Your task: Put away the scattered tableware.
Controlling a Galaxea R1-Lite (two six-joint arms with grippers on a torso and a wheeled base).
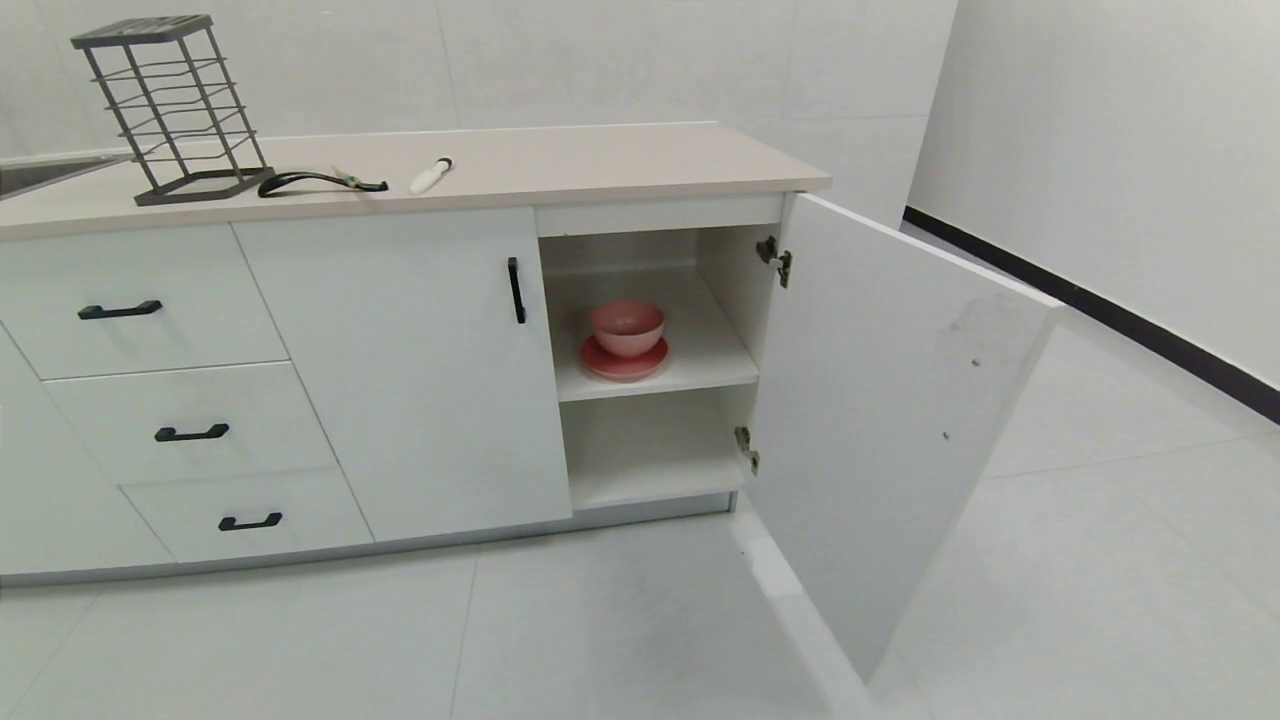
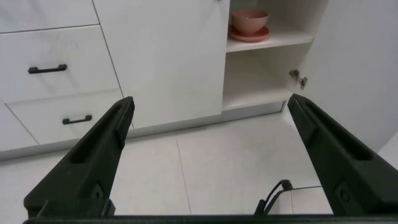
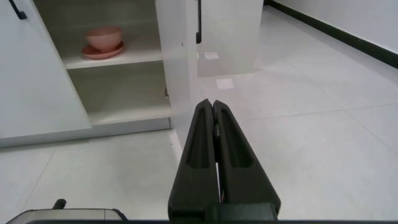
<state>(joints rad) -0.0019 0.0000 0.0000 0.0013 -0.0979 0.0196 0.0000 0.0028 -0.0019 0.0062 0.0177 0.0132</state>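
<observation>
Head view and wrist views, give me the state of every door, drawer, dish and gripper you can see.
Right cupboard door: swung open.
Left cupboard door: shut.
Three drawers: all shut.
Bowl: upright, sitting on the plate.
Plate: flat on the upper shelf.
Left gripper: open, holding nothing.
Right gripper: shut, holding nothing.

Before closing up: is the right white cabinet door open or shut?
Open: the white cabinet door hangs outward, exposing a pink bowl on a red plate.

White cabinet [image 1: 400,370], beige countertop [image 1: 600,160], door [image 1: 880,420] open; pale tiled floor [image 1: 600,620]; white walls [image 1: 1100,120], dark skirting [image 1: 1100,310]; possibly sink [image 1: 50,172] far left.
</observation>
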